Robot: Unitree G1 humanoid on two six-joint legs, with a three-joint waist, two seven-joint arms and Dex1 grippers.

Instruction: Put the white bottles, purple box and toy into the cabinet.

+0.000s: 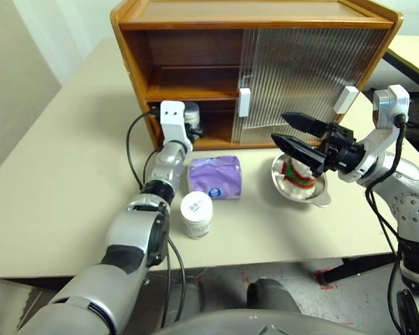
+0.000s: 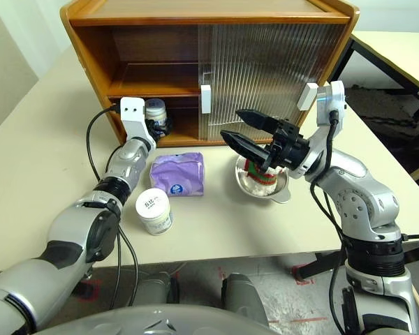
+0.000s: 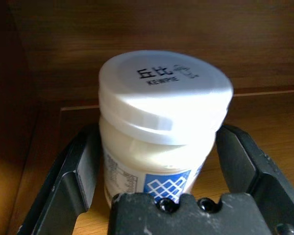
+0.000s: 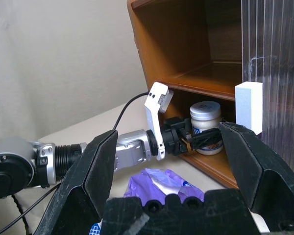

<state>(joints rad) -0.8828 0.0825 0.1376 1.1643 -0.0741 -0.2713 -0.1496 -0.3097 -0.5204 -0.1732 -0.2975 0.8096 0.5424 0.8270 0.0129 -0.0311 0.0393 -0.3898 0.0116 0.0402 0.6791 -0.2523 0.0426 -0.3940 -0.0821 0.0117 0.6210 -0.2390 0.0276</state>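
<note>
Cabinet (image 1: 195,42): wooden, two shelves, standing at the far edge of the table (image 1: 70,181); ribbed sliding doors cover its right part, the left bay is uncovered

White bottle, first (image 3: 159,132): upright on the lower shelf of the uncovered bay, near the front lip. It stands between the fingers (image 3: 68,181) of the left tool (image 2: 156,120), which are spread to either side of it with a narrow gap showing on each side; jaws apart, not gripping

White bottle, second (image 1: 196,214): upright on the table, toward the near edge, just beside the left forearm and in front of the purple box

Purple box (image 1: 215,176): flat on the table in front of the cabinet's lower shelf, between the second bottle and the cabinet, oval mark facing up

Toy (image 1: 298,180): seated in a steel bowl (image 1: 320,195) on the table, right of the purple box, in front of the closed doors; partly hidden by the right arm

Right tool (image 1: 288,132): raised above the bowl, fingers wide apart, empty, pointing toward the uncovered bay
</note>
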